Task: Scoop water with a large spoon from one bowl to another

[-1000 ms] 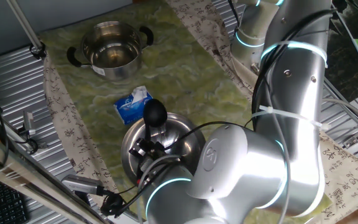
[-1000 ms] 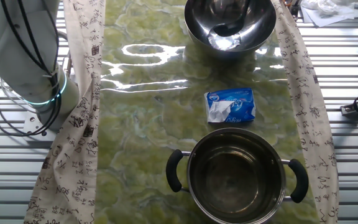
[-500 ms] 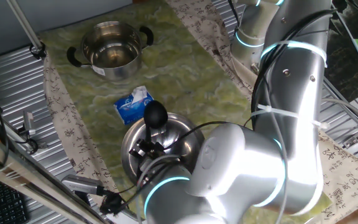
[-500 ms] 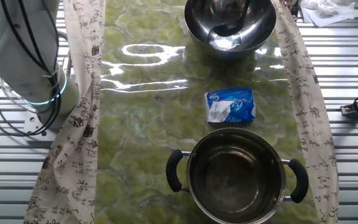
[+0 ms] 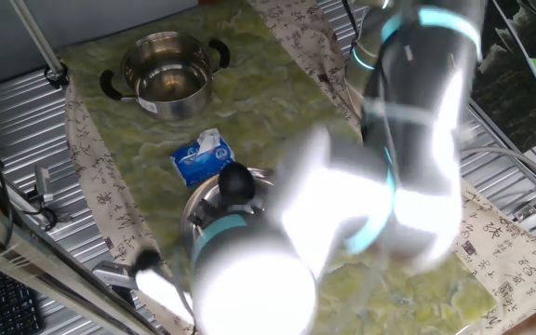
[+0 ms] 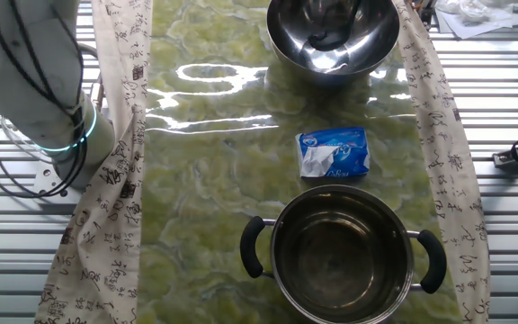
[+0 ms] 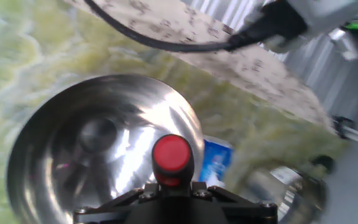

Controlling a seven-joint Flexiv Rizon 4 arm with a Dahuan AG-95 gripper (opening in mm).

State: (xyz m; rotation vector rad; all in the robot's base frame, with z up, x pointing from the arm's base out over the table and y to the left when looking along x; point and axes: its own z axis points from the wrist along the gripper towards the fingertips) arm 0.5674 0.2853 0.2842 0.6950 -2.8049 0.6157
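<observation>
A: Looking at one fixed view first: why is the arm [image 5: 342, 214] so smeared?

B: It is blurred, so I judge it is swinging. It hides most of the steel bowl [image 5: 214, 200]. The pot [image 5: 164, 79] with two black handles stands well apart, at about 11 o'clock from the bowl, and the tissue pack [image 5: 198, 156] lies between them. I think the pot is the place where the water must go.

A: And the other fixed view?

B: There the bowl [image 6: 334, 34] is at 12 o'clock on the surface [image 6: 214, 162] and the pot [image 6: 342, 255] at 6 o'clock. The scoop of the large spoon [image 6: 324, 40] is held above the bowl, probably to take up water [image 6: 344, 61], which shows only as a bright sheen.

A: Does the hand view show the grip?

B: The red end of the large spoon [image 7: 171, 155] stands just above the tool [image 7: 166, 199], over the bowl [image 7: 48, 155]. The spoon seems clamped there, and the fingers are visible, mostly closed on it.
</observation>
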